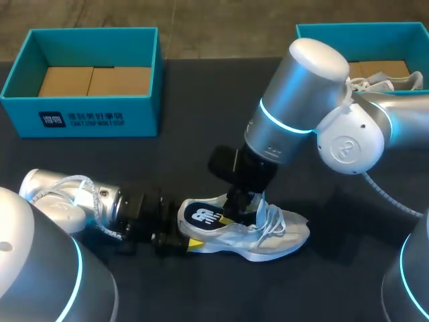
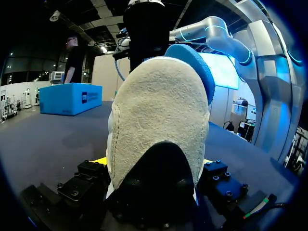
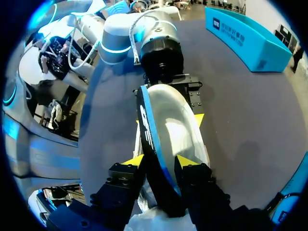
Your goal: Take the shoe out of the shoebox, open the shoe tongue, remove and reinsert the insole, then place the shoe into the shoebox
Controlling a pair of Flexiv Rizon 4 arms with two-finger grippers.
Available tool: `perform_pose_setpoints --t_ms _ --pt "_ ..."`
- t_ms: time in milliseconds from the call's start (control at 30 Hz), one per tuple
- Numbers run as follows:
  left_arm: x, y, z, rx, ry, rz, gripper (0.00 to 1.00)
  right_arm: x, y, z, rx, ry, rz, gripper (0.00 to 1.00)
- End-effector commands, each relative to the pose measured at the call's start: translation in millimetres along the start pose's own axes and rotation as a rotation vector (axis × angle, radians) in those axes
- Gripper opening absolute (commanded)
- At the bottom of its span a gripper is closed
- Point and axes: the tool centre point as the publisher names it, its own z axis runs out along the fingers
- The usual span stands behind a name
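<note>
A white and grey sneaker (image 1: 275,238) stands upright on the dark table (image 1: 201,144), heel toward my left arm. My left gripper (image 1: 190,233) is shut on the heel, with one finger on each side. In the left wrist view the suede heel (image 2: 159,110) fills the space between my left gripper's (image 2: 155,161) yellow tips. My right gripper (image 1: 244,203) comes down over the shoe's opening. It is closing on the insole (image 1: 201,215), which is black on top with a blue edge. The insole (image 3: 168,120) stands on edge between my right gripper's (image 3: 160,161) tips and sticks partly out of the shoe.
An open teal shoebox (image 1: 80,117) stands at the back left. A second teal box (image 1: 315,30) at the back right holds another white shoe (image 1: 379,84), partly behind my right arm.
</note>
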Motion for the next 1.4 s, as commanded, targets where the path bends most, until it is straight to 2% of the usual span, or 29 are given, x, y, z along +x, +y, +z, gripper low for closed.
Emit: perform_pose_setpoints --t_ms 33,133,200,233,633,933,1033,1300,1400 --pt "-1.4 3.9 0.3 -0.002 -0.002 -0.001 0.0 -2.5 0.3 7.2 -0.011 0.011 -0.006 0.31" --pt "-1.4 3.9 0.3 -0.002 -0.002 -0.001 0.0 -2.1 2.6 6.5 -0.017 0.01 -0.015 0.2" --pt "-1.4 3.9 0.3 -0.002 -0.002 -0.001 0.0 -1.3 4.7 5.3 -0.021 0.006 -0.024 0.03" --pt "-1.4 3.9 0.3 -0.002 -0.002 -0.001 0.0 -1.0 5.4 4.7 -0.025 0.003 -0.029 0.0" --pt "-1.4 3.9 0.3 -0.002 -0.002 -0.001 0.0 4.7 15.8 -9.9 -0.058 -0.035 -0.082 0.0" --pt "-1.4 3.9 0.3 -0.002 -0.002 -0.001 0.0 1.3 19.2 -4.3 -0.102 0.007 -0.115 0.0" --pt "-1.4 3.9 0.3 -0.002 -0.002 -0.001 0.0 1.1 19.3 -4.0 -0.11 0.013 -0.119 0.13" --pt "-1.4 3.9 0.3 -0.002 -0.002 -0.001 0.0 3.4 17.7 -4.4 -0.124 0.029 -0.117 0.23" --pt "-1.4 3.9 0.3 -0.002 -0.002 -0.001 0.0 3.8 17.1 -2.2 -0.121 0.046 -0.118 0.23"
